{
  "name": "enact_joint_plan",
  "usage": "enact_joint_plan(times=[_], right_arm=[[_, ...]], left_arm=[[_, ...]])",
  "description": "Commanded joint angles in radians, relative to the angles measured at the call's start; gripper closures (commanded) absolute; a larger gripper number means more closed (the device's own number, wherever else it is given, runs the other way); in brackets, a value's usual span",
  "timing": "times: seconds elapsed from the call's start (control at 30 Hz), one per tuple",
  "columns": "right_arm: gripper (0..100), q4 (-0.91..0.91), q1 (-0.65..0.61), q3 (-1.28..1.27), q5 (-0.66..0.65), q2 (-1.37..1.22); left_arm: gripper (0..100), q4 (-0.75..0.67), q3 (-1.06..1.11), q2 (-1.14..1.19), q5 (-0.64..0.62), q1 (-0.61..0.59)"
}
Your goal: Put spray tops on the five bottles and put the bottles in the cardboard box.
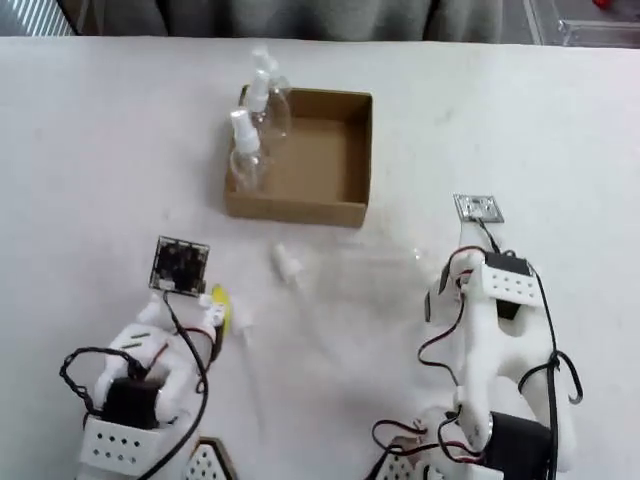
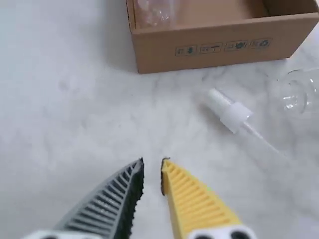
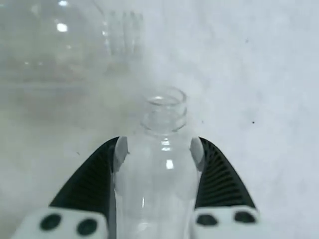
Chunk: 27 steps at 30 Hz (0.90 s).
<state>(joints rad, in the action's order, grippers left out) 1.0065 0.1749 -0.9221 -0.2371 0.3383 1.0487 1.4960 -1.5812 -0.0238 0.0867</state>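
Note:
My right gripper (image 3: 159,144) is shut on a clear bottle (image 3: 162,164) with an open neck and no top. A second clear bottle (image 3: 60,40) lies just beyond it. My left gripper (image 2: 152,163) hangs low over the table, its grey and yellow fingers nearly together with nothing between them. A white spray top (image 2: 232,114) with its long tube lies on the table ahead of it, short of the cardboard box (image 2: 219,45). In the high view the spray top (image 1: 287,263) lies in front of the box (image 1: 355,150), which holds three topped bottles (image 1: 262,95) (image 1: 245,150) at its left side.
Another clear bottle (image 2: 299,94) lies beside the spray top, close to the box's front wall. The table (image 1: 100,150) is white, with bare room to the left and right of the box. Both arm bases stand at the near edge.

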Motion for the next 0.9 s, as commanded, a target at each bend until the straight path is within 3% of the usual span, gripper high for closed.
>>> enact_joint_plan(times=[0.0, 0.13, 0.33, 0.57, 0.73, 0.87], right_arm=[[98.4, -0.019, -0.01, -0.005, -0.011, 0.027], [98.4, -0.019, -0.012, -0.006, -0.011, 0.025], [98.4, -0.019, -0.012, -0.008, -0.012, 0.021], [98.4, -0.021, -0.012, -0.008, -0.012, 0.021], [98.4, -0.021, -0.012, -0.011, -0.058, 0.019], [98.4, -0.021, -0.012, -0.011, -0.06, 0.019]], left_arm=[[92, 0.068, -0.216, 0.22, 0.003, 0.01], [92, 0.141, -0.404, 0.47, -0.037, 0.01], [92, 0.196, -0.583, 0.684, -0.272, 0.035], [90, 0.192, -0.6, 0.771, -0.453, 0.17], [76, 0.192, -0.597, 0.84, -0.503, 0.179], [77, 0.189, -0.6, 0.943, -0.506, 0.163]])
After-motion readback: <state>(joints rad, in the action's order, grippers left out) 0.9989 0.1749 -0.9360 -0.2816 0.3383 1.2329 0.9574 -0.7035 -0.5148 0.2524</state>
